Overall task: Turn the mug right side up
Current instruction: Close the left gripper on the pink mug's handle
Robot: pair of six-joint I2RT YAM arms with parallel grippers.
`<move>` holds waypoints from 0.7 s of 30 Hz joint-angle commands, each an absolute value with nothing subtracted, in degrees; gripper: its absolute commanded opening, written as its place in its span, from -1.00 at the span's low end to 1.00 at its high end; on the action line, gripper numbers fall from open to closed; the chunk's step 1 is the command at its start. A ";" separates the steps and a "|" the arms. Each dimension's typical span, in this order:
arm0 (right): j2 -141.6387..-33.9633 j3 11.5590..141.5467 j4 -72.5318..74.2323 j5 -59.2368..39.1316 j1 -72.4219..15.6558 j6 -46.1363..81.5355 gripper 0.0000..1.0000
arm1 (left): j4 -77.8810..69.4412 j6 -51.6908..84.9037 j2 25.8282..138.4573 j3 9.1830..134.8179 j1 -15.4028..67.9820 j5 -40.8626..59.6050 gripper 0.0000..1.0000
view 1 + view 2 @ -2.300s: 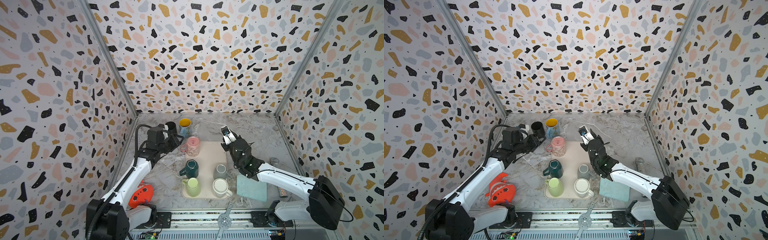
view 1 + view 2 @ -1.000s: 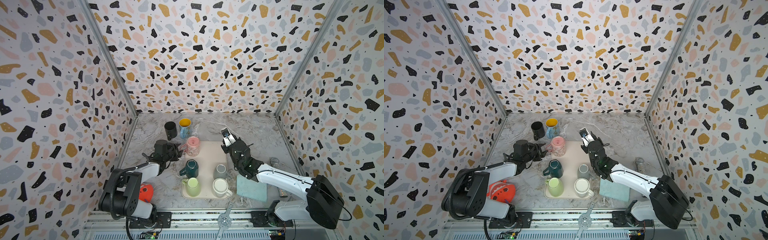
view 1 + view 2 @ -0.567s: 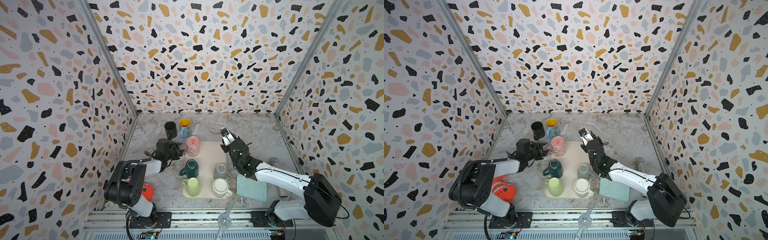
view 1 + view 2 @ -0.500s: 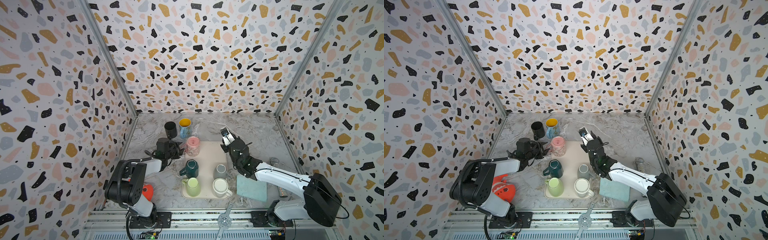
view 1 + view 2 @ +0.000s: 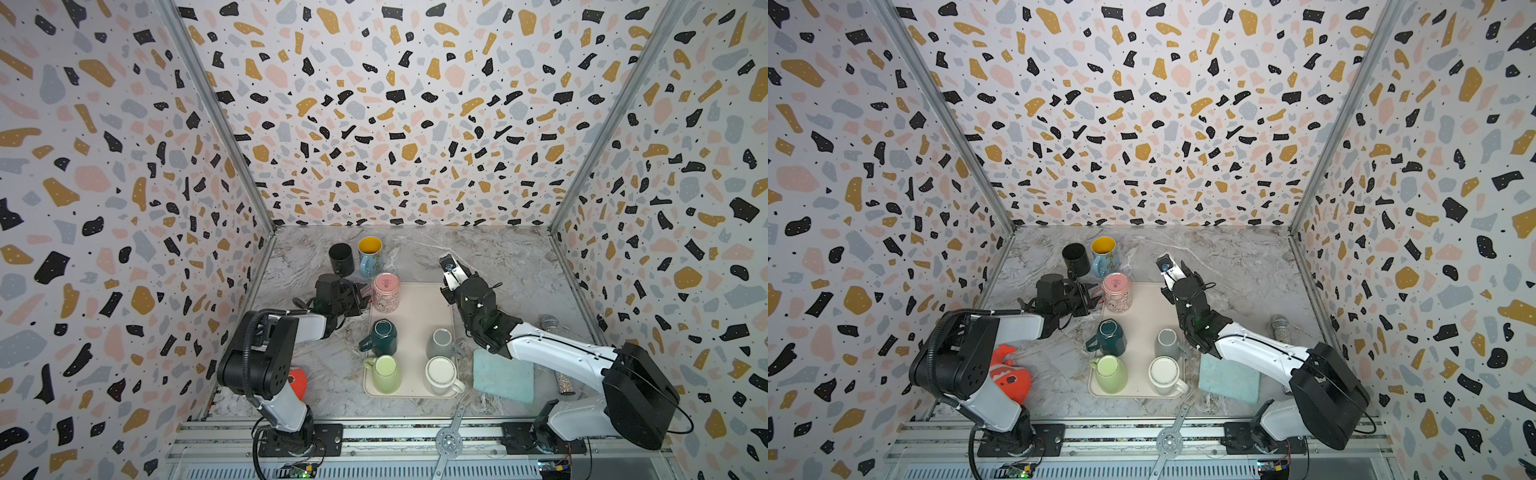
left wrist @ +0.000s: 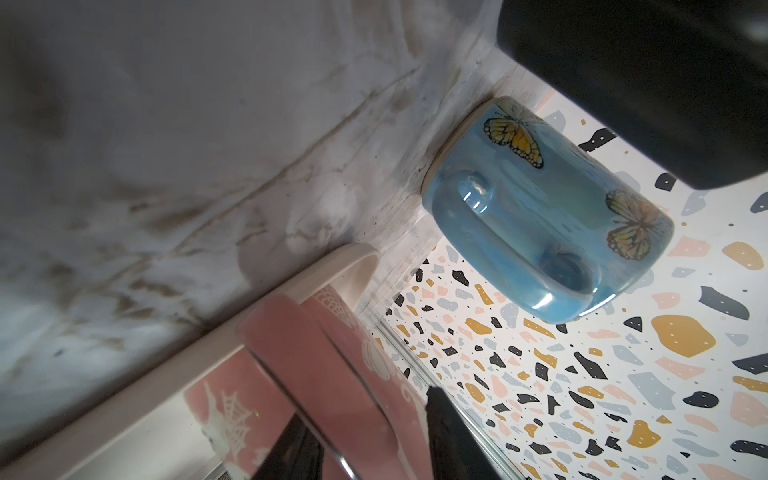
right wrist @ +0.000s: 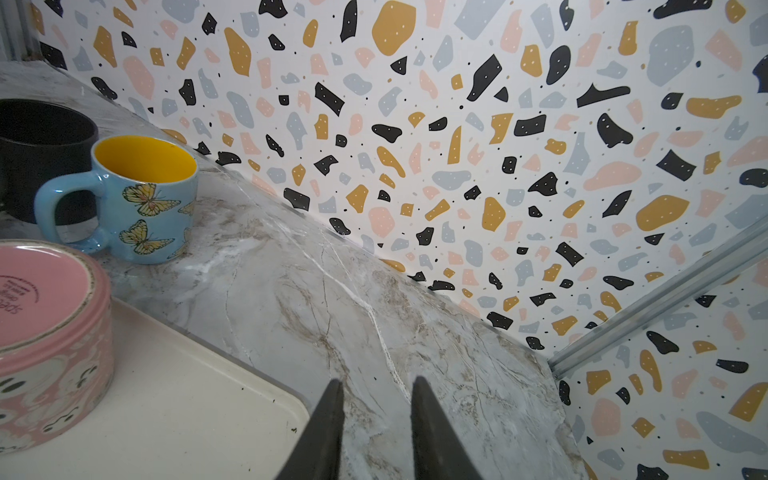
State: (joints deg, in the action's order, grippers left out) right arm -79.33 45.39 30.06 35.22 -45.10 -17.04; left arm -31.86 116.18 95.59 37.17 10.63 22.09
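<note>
While the pink mug point(image 5: 385, 291) stood upside down on the tray's point(image 5: 419, 307) far left corner, the left gripper point(image 6: 365, 405) straddled its handle point(image 6: 324, 353); whether the jaws pinched it could not be told; the right gripper point(image 7: 377, 380) hung parted and empty above the marble table point(image 7: 332, 299), just beyond the tray.

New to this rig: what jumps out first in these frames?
At the far-left corner of the mug-filled cream tray, the pink mug stands base up with the left gripper astride its handle. Behind the tray, a black mug and a blue butterfly mug stand upright. The right gripper hovers open and empty.
</note>
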 commanded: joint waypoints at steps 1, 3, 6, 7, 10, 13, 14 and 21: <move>-79.45 47.85 30.88 35.99 -44.82 -17.03 -0.41 | -34.56 116.19 96.43 39.10 10.76 23.44 -0.19; -79.63 47.96 30.94 35.97 -44.83 -17.04 -0.41 | -34.92 116.28 96.97 39.30 10.90 23.56 -0.20; -79.78 47.92 30.85 36.04 -44.76 -16.97 -0.41 | -35.57 116.63 97.73 39.38 11.05 23.79 -0.22; -79.87 47.95 30.80 36.16 -44.74 -17.05 -0.40 | -35.92 116.72 97.93 39.38 11.16 23.90 -0.23; -79.98 47.92 30.74 36.26 -44.73 -17.14 -0.40 | -36.55 116.90 98.48 39.38 11.34 24.11 -0.28; -80.15 47.94 30.70 36.39 -44.74 -17.15 -0.41 | -36.77 116.72 99.22 39.73 11.60 24.72 -0.49; -80.11 47.94 30.69 36.39 -44.74 -17.19 -0.41 | -36.97 116.72 99.46 39.74 11.70 24.90 -0.55; -80.12 47.81 30.50 36.65 -44.74 -17.06 -0.41 | -38.61 117.07 100.54 39.73 12.20 25.67 -0.86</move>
